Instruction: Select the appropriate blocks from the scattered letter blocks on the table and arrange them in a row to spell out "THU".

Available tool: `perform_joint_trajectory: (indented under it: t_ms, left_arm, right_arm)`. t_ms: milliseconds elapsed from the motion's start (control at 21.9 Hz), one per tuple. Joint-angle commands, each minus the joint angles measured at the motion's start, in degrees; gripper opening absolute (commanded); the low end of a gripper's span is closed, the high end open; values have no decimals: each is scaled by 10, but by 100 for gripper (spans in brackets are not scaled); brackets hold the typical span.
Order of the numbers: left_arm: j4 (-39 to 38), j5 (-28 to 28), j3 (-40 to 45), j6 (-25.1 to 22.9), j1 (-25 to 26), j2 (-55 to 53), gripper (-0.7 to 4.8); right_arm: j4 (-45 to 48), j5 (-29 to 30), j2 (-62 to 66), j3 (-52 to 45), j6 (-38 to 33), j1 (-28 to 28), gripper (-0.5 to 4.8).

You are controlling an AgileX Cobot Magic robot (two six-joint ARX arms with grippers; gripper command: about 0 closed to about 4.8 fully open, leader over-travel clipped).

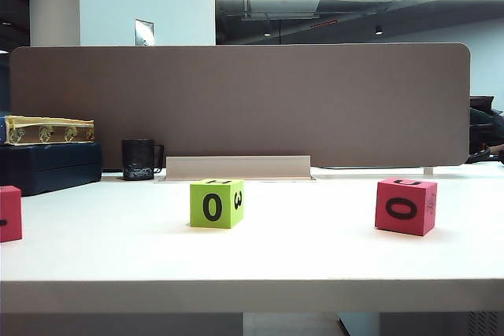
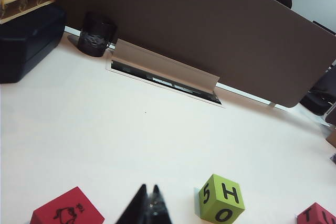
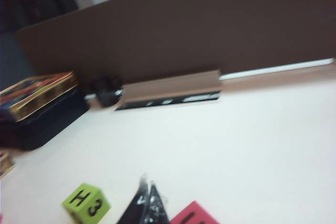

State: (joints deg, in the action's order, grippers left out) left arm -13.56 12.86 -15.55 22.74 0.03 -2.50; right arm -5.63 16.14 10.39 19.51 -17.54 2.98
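Observation:
On the white table (image 1: 252, 265) a lime-green letter block (image 1: 216, 203) stands in the middle, showing 0 and 3 to the front. A pinkish-red block (image 1: 405, 206) sits to its right, and another (image 1: 9, 213) is cut off at the left edge. Neither arm shows in the exterior view. My left gripper (image 2: 148, 188) hangs shut and empty over the table, between a red block with a drawing (image 2: 67, 211) and the green block (image 2: 221, 199); a third block (image 2: 316, 215) lies beyond. My right gripper (image 3: 147, 184) is also shut and empty, between the green block (image 3: 86, 203) and a red block (image 3: 195, 214).
A brown partition panel (image 1: 236, 100) closes the back of the table, with a raised cable-slot flap (image 1: 236, 167) at its foot. A black mug (image 1: 138, 160) stands at the back left, beside a dark case (image 1: 47, 167) with a yellow-edged tin (image 1: 47, 130) on top.

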Motion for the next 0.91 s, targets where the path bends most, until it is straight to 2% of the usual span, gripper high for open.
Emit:
perform_joint_trajectory:
  t_ms: [46,183,365,548,776,913]
  left_arm:
    - [-20,1,-29,-16,1,-52,-5]
    - [-41,0,-49,-33,1,-100,-5]
    - [-63,3,-90,-68,1,-209,-5]
    - [-92,4,-124,-105,1,-288,-5]
    - [-113,2,-176,-137,1,-408,-5]
    - [-146,2,-234,-170,1,-489,-5]
  right_arm:
    - [-31,10,87,64,-2,31,-5]
    - [-71,10,162,124,10,67,-5]
    - [-172,5,308,284,75,197,-5]
    - [-235,5,402,382,85,286,-5]
    - [-273,-34,509,439,123,365,-5]
    - [-323,-35,577,480,134,380,-5]
